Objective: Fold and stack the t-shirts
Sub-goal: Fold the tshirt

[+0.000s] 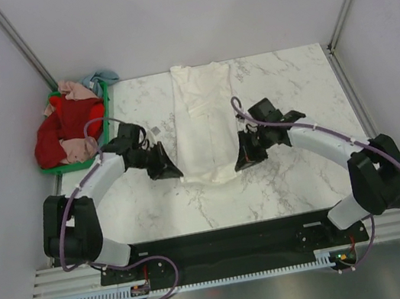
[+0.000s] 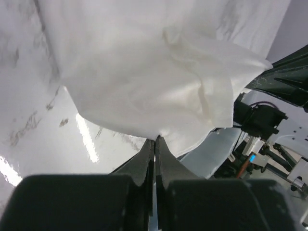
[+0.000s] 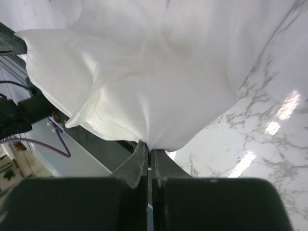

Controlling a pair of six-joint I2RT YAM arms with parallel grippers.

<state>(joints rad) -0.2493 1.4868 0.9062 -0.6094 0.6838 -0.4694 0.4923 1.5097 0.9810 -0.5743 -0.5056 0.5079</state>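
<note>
A cream-white t-shirt (image 1: 207, 121) lies lengthwise on the marble table, folded into a narrow strip. My left gripper (image 1: 174, 171) is shut on its near left corner; the left wrist view shows the cloth (image 2: 144, 82) pinched at the tips. My right gripper (image 1: 239, 162) is shut on its near right corner; the right wrist view shows the cloth (image 3: 159, 82) pinched likewise. The near end hangs lifted between the two grippers. Red, pink and pale blue shirts (image 1: 65, 131) lie heaped in a crate at the left.
The green plastic crate (image 1: 104, 112) stands at the table's far left edge. The marble table (image 1: 304, 170) spreads to the right and near side of the shirt. Metal frame posts stand at the back corners.
</note>
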